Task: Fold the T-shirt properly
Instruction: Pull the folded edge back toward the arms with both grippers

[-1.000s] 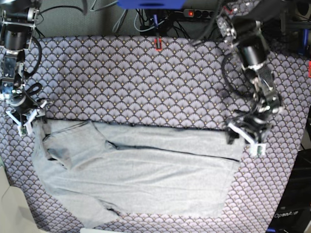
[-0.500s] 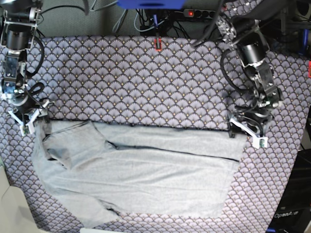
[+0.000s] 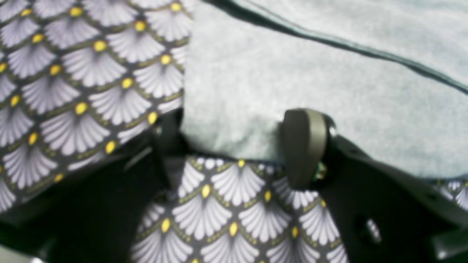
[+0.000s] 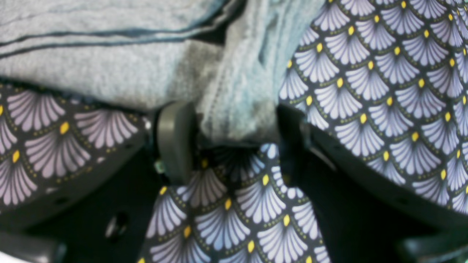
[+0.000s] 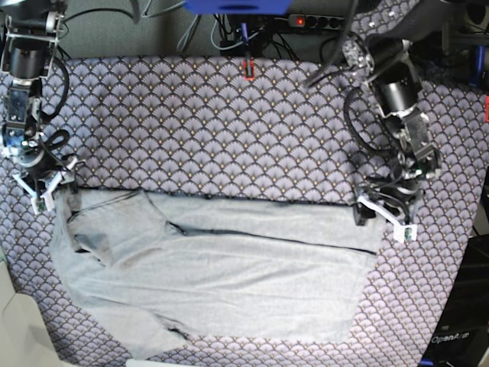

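T-shirts: I count one, the T-shirt (image 5: 206, 279), grey, lying along the near side.
Table cloths: one, the table cloth (image 5: 214, 130), scallop-patterned, beneath it.
My grippers: two, the left gripper (image 5: 382, 212) at the scene's right and the right gripper (image 5: 47, 183) at the scene's left.
Red markers: one, the red marker (image 5: 249, 69) at the far edge.
Power strips: one, the power strip (image 5: 309, 21) beyond the cloth.

Black arms (image 5: 397, 84), white-tipped pincers (image 5: 384, 212)

Grey T-shirt (image 5: 214, 275) flat on scallop-patterned table cloth (image 5: 229, 130)
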Available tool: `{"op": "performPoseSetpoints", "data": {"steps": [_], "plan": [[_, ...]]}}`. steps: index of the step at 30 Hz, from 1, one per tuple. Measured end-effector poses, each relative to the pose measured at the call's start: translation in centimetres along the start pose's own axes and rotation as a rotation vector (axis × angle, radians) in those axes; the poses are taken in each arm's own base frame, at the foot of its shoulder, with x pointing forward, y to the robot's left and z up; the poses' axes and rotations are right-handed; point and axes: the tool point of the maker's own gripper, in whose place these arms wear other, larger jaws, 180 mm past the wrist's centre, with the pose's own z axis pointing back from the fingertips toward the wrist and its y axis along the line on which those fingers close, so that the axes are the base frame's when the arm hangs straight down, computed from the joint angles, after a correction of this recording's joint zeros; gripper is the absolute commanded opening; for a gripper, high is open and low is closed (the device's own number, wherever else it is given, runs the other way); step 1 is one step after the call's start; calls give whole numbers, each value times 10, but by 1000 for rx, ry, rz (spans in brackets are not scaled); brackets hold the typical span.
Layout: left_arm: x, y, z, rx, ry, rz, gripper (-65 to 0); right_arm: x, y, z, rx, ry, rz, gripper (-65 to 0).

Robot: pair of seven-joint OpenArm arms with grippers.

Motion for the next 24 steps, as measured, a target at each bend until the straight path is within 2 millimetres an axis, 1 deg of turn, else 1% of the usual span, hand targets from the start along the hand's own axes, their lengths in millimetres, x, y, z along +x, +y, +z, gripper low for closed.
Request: {"op": "performPoseSetpoints", "data": {"steps": [3,4,6,8,11,12,13,16,17,18,23,24], "plan": [[0,1,0,2,2,-1,-254,-1,0,0,0,3,1,-299],[-1,1,0,2,2,-1,-266,-1,0,0,0,3,0,-299],[-1,0,0,1,3,-1,-319,-1,0,0,0,3,0,-299],[-1,0,0,0,3,0,-409,-1,0,0,0,3,0,-299],[-2,0,0,0,6,-3,-577,-1,0,0,0,3,0,-299],[-2,0,0,1,7,-4,-622,-1,0,0,0,3,0,-299],[-2,0,0,1,6,-4,-650,-1,0,0,0,3,1,-299],[-1,0,0,1,6,-4,-650,-4,0,-1,2,1,-13,-304],[-2,1,0,1,7,-5,-650,-5,-1,-1,3,-3,-21,-321],[-2,1,0,2,8,-6,-650,-6,-2,-1,2,0,-22,-345],[-2,2,1,3,9,-6,-650,-7,-2,-1,3,0,-31,-515],[-1,2,1,4,8,-7,-650,-7,-2,-1,3,1,-31,-531]]}}
